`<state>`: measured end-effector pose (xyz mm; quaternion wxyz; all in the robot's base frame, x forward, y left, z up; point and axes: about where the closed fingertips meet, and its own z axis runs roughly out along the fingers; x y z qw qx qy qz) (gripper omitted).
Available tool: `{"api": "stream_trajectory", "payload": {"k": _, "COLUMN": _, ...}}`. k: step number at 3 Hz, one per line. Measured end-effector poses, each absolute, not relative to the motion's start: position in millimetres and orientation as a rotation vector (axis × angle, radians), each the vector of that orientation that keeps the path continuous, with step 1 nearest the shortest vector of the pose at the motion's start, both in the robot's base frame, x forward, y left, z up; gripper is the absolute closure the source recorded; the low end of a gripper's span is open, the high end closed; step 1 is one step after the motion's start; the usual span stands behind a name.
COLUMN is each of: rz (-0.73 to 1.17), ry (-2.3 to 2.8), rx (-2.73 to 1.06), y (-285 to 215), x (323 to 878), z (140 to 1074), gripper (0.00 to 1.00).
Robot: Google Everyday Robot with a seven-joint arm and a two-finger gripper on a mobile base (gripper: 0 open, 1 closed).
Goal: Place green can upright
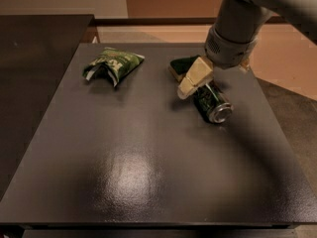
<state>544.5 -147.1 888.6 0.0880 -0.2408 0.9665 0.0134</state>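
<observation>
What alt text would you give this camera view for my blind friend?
A green can lies on its side toward the right of a dark table, with the robot's hand at its far end. A sponge sits just behind; a crumpled snack bag lies at the back left.
</observation>
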Motion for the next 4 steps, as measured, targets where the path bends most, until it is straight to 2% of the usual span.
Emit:
{"api": "stream_trajectory", "payload": {"k": 2, "rz": 0.067, "ry": 3.027, "rx": -0.263, "y": -141, "x": 547, "z": 858, "gripper": 0.00}}
{"api": "stream_trajectory", "payload": {"k": 3, "rz": 0.027, "ry": 3.044, "rx": -0.174, "y": -141, "x": 544, "z": 852, "gripper": 0.16}}
{"api": "stream_trajectory", "payload": {"k": 4, "rz": -0.009, "ry": 3.041, "rx": -0.158, "y": -139, "x": 542, "z": 852, "gripper": 0.41}}
